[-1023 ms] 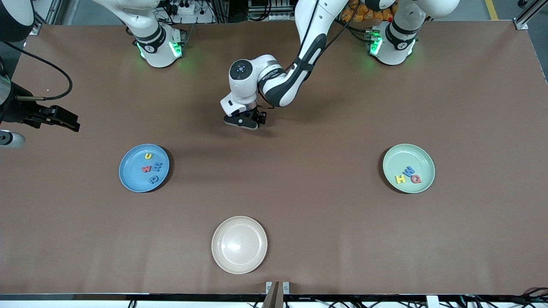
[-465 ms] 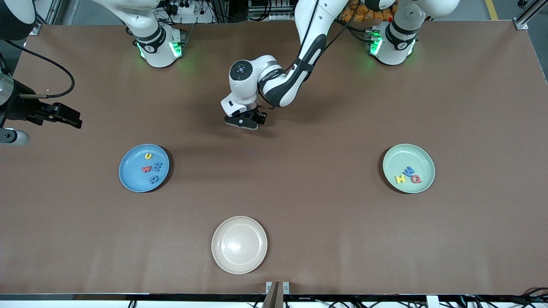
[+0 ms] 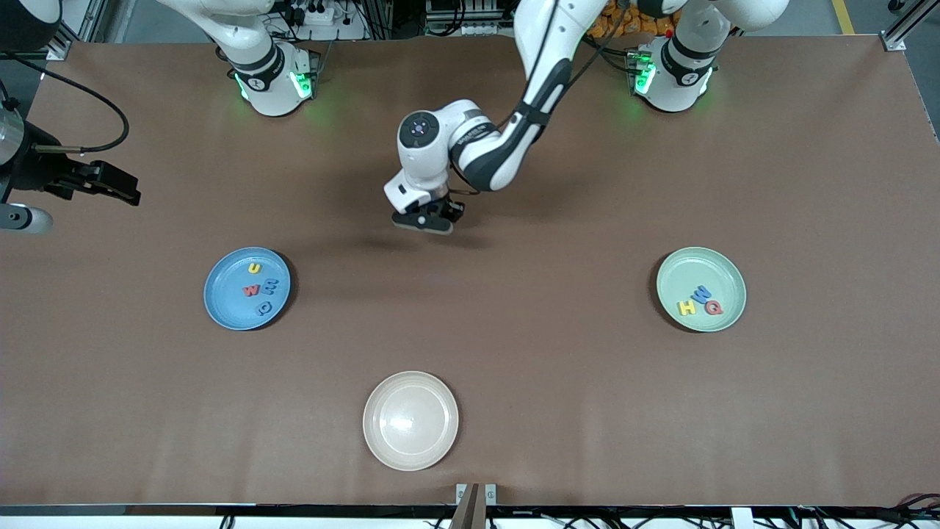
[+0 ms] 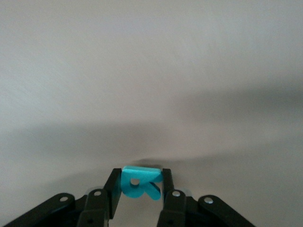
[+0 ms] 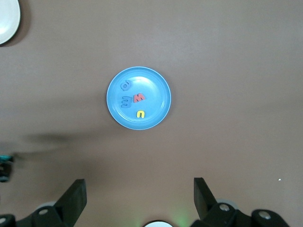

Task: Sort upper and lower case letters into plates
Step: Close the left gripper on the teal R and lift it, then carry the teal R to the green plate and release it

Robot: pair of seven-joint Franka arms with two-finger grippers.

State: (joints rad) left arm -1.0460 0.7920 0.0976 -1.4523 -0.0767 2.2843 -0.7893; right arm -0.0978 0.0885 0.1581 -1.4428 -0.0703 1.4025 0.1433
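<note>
My left gripper (image 3: 426, 220) hangs low over the middle of the table, shut on a teal foam letter R (image 4: 140, 181) pinched between its black fingers. The sky blue plate (image 3: 224, 297) toward the right arm's end holds a yellow u (image 3: 254, 269), a red w (image 3: 251, 290) and two blue letters. The mint green plate (image 3: 683, 275) toward the left arm's end holds a yellow H (image 3: 687, 308), a blue W (image 3: 703, 295) and a red Q (image 3: 714, 308). My right gripper (image 3: 110, 187) waits open and empty, high over the table's edge at the right arm's end; its wrist view looks down on the blue plate (image 5: 154, 90).
A beige plate (image 3: 410, 419) with nothing in it sits nearest the front camera, near the table's front edge; it also shows as a beige plate (image 5: 7, 19) at the corner of the right wrist view. Both arm bases stand along the table's back edge.
The left gripper's fingers closed on the teal letter, and the hand shifted slightly toward the front camera. The right gripper drifted a little away from the blue plate.
</note>
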